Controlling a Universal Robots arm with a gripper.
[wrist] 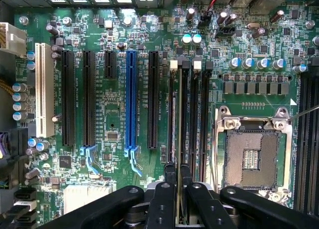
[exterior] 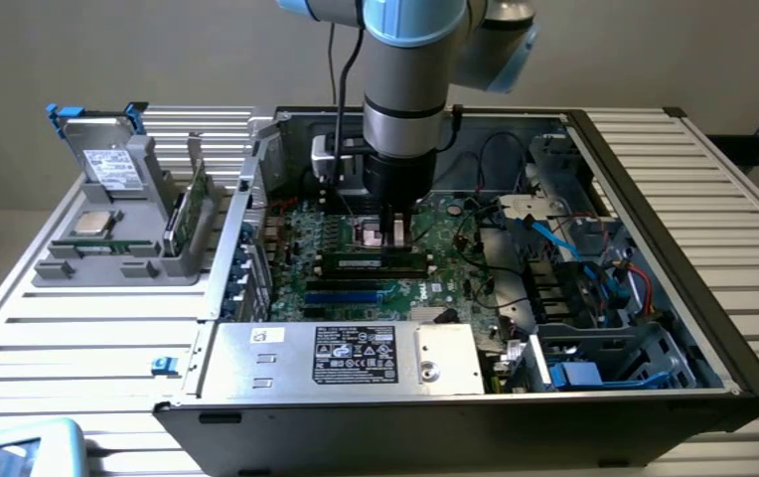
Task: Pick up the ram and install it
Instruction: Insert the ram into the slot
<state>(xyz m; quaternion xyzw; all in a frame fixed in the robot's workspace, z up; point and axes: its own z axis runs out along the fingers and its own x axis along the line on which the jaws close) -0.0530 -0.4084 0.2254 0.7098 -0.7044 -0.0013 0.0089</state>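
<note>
The install step was in hand: the ram (wrist: 173, 114) was pinched edge-on in the gripper (wrist: 177, 172) over the slots (wrist: 185, 114); square alignment and even pressing were judged necessary.

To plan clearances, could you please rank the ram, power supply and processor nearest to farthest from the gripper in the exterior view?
1. Ram: right at the gripper.
2. Power supply: inside the case, toward the camera.
3. Processor: on the tray, exterior view's left.
</note>
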